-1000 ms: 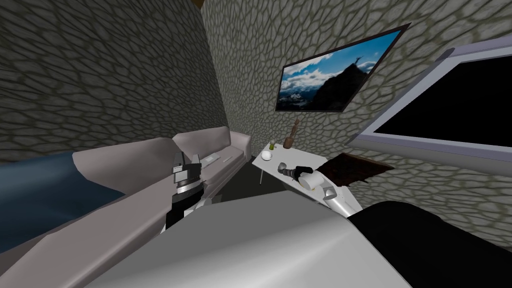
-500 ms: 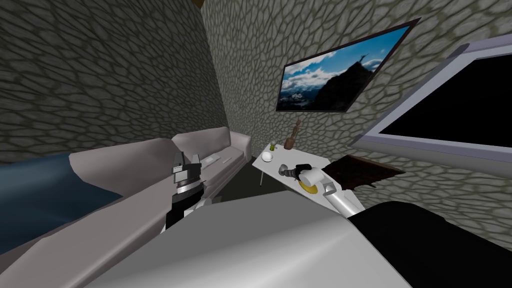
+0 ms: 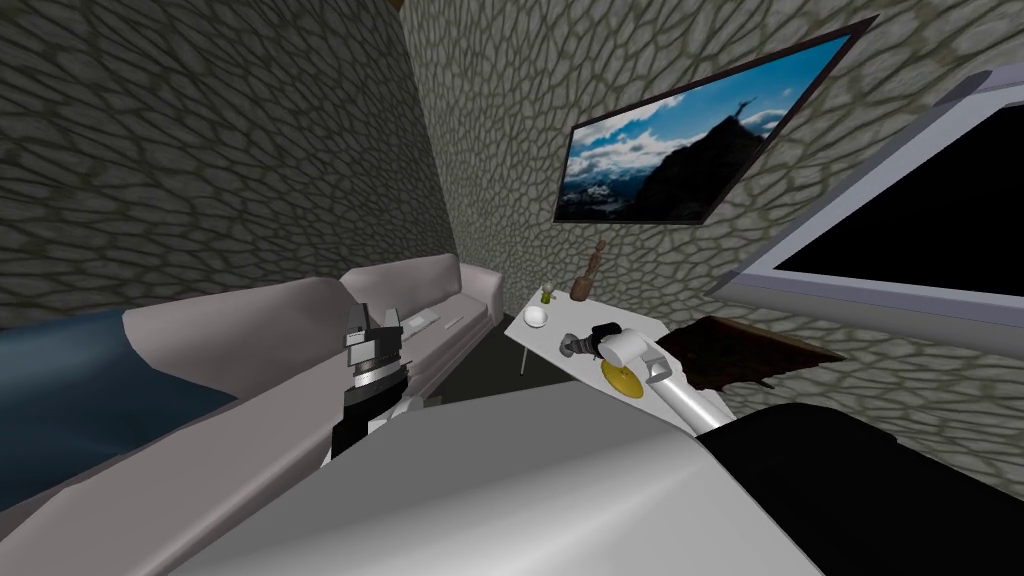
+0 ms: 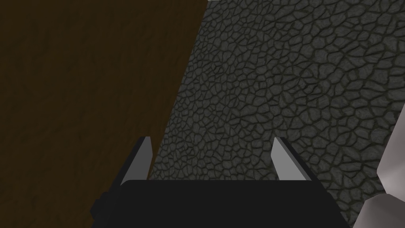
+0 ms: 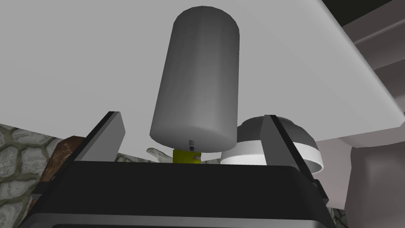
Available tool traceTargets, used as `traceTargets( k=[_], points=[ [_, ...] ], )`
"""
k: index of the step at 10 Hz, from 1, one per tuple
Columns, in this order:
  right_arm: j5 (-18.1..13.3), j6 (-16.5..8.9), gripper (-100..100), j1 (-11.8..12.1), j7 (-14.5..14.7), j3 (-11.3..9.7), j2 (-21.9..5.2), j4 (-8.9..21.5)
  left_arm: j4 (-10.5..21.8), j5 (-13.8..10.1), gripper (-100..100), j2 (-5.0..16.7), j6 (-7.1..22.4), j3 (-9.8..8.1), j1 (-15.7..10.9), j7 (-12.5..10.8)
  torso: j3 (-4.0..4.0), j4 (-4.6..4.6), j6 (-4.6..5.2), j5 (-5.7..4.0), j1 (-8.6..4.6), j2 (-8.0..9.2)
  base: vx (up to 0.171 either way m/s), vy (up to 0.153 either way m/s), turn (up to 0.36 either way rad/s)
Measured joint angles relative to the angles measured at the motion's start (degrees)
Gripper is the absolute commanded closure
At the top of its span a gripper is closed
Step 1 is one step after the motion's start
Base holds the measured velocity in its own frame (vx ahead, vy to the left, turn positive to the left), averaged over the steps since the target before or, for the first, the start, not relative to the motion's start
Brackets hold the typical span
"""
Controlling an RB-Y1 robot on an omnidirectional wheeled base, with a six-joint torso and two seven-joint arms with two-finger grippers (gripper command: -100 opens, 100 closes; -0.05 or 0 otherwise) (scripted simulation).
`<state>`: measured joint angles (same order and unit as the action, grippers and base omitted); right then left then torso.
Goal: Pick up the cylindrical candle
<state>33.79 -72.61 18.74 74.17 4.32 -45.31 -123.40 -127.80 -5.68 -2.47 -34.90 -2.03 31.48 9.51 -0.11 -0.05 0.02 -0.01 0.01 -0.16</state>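
The candle [image 5: 195, 91] is a plain grey cylinder standing on a white table [image 5: 79, 59], its wick end towards my right hand. My right gripper [image 5: 190, 118] is open, one finger on each side of the candle's near end, with a gap on both sides. In the head view the right gripper [image 3: 571, 345] hangs over the middle of the small white table [image 3: 560, 365]. My left gripper [image 4: 213, 158] is open and holds nothing; it rests low by the sofa [image 3: 375, 322].
A white bowl [image 5: 277, 144] sits just beyond the candle, also seen on the table as the white bowl [image 3: 534, 316]. A small yellow-green item [image 3: 546, 295] and a brown figurine [image 3: 583, 285] stand at the table's far edge. A yellow plate [image 3: 622, 378] lies under my forearm. The sofa [image 3: 430, 290] flanks the table.
My right forearm has shifted, uncovering the yellow plate beneath it, and the gripper has edged slightly along the table. The head camera has moved forward a little. Left arm unmoved.
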Motion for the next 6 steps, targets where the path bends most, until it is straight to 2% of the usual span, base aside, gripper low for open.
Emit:
traceTargets(
  k=[1, 4, 6],
  points=[
    [0.00, 0.03, -100, 0.01, -0.02, 0.00, 0.01, 0.00, 0.00, 0.00, 0, 0.00, 0.00, 0.00, 0.00, 0.00, 0.06, 0.03, 0.00, 0.00, 0.01, 0.10, 0.060, 0.014, -0.203],
    [0.93, 3.29, -100, 0.80, 2.55, -1.10, -0.53, 1.77, 0.00, 0.00, 0, 0.00, 0.00, 0.00, 0.01, 0.00, -0.06, -0.02, 0.01, 0.04, 0.17, -0.11, 0.090, 0.047, -0.159],
    [1.65, 5.63, -100, 1.36, 4.43, -1.79, -0.94, 2.93, 0.00, 0.00, 0, 0.00, 0.00, 0.00, 0.01, 0.00, -0.11, -0.04, -0.01, 0.05, 0.18, -0.20, 0.070, 0.031, -0.067]
  ],
)
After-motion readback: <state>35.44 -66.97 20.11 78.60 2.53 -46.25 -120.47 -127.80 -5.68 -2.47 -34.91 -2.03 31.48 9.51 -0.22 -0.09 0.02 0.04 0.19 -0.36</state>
